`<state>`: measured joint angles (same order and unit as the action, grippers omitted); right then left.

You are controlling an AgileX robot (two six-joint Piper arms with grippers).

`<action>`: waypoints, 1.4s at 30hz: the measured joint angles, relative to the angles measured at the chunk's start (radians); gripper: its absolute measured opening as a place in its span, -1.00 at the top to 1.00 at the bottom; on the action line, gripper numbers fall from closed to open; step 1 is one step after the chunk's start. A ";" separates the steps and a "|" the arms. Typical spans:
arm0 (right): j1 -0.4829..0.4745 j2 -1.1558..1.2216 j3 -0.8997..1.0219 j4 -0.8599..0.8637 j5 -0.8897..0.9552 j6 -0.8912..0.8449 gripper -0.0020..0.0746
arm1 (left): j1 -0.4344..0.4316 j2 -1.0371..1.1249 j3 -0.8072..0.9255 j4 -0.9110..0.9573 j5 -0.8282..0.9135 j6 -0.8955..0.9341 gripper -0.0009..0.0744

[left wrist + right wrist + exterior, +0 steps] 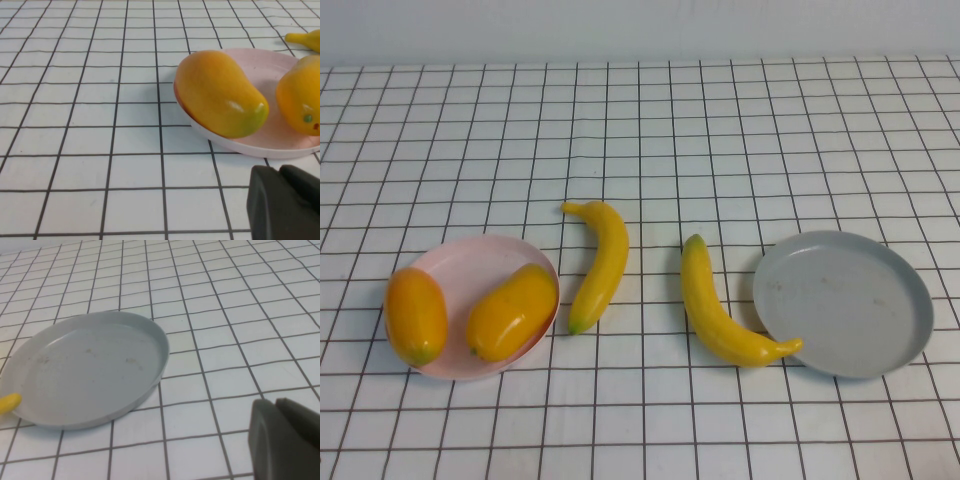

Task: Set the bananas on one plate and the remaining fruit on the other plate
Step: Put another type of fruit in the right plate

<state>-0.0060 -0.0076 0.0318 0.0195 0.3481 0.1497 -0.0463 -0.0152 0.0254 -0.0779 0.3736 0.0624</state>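
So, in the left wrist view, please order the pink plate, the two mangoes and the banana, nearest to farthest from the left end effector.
1. pink plate: near rim just ahead of the shut left end effector.
2. left mango and right mango, on the plate: too close to call.
3. banana: beyond the plate.
The right end effector, shut, is by the grey plate.

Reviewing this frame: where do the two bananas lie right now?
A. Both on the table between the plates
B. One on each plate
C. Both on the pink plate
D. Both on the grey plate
A. Both bananas lie on the checked table between the pink plate, which holds the two mango-like fruits, and the grey plate, which holds no fruit; the right banana's tip just reaches its rim.
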 joint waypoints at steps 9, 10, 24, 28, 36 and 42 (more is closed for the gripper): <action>0.000 0.000 0.000 0.000 0.000 0.000 0.99 | 0.000 0.000 0.000 0.000 0.000 0.000 0.98; 0.000 0.000 0.000 0.000 0.000 0.000 0.99 | 0.000 0.000 0.000 0.000 0.000 0.000 0.98; 0.000 0.000 0.000 0.115 -0.058 0.002 0.99 | 0.000 0.000 0.000 0.000 0.000 0.001 0.98; 0.000 0.000 0.000 0.138 -0.066 0.002 0.99 | 0.000 0.000 0.000 0.000 0.000 0.001 0.98; 0.000 0.000 0.000 0.207 -0.115 0.014 0.99 | 0.002 0.000 0.000 0.000 0.000 0.001 0.98; 0.000 0.000 0.000 0.812 -0.189 0.132 0.99 | 0.002 0.000 0.000 0.000 0.002 0.001 0.98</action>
<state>-0.0060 -0.0076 0.0318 0.8312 0.1591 0.2822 -0.0440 -0.0152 0.0254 -0.0779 0.3753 0.0638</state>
